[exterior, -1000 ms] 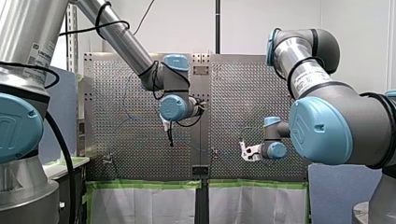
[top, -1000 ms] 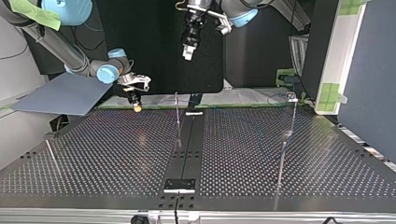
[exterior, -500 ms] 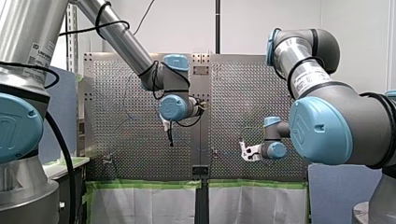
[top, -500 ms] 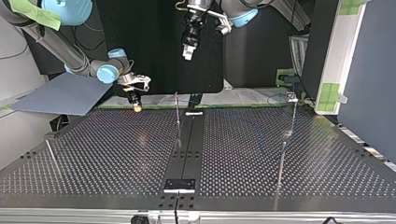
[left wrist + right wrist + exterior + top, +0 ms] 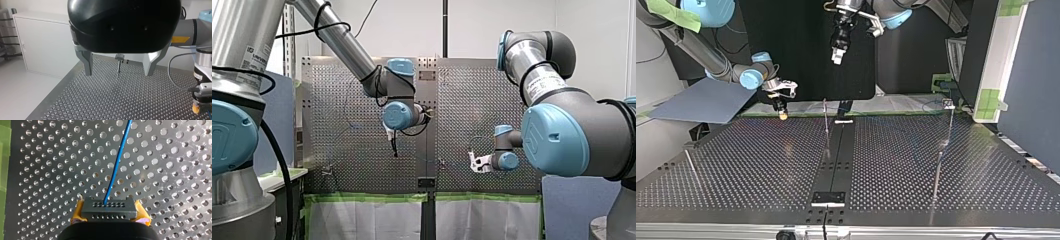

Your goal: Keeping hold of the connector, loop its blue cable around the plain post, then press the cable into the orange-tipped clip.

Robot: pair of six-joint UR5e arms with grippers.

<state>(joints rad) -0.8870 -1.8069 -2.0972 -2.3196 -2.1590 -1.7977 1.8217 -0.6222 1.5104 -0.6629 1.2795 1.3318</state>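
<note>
Connector (image 5: 109,208) sits pinched by my right gripper (image 5: 109,213) between yellow pads (image 5: 77,213) over the perforated table (image 5: 50,172) — its blue cable (image 5: 117,162) running ahead — while my left gripper (image 5: 118,72) hangs higher, fingers (image 5: 87,62) spread apart.

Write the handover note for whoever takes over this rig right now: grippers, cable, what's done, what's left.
My right gripper: shut on the connector, yellow pads either side, near the table's far edge in the top view.
My left gripper: open, empty, raised above the table.
Blue cable: leaves the connector straight across the holes; its far run is too faint to trace.
Done: connector held.
Left: the loop and the clip press, neither visibly done; the uprights cannot be told apart as post or clip.
</note>
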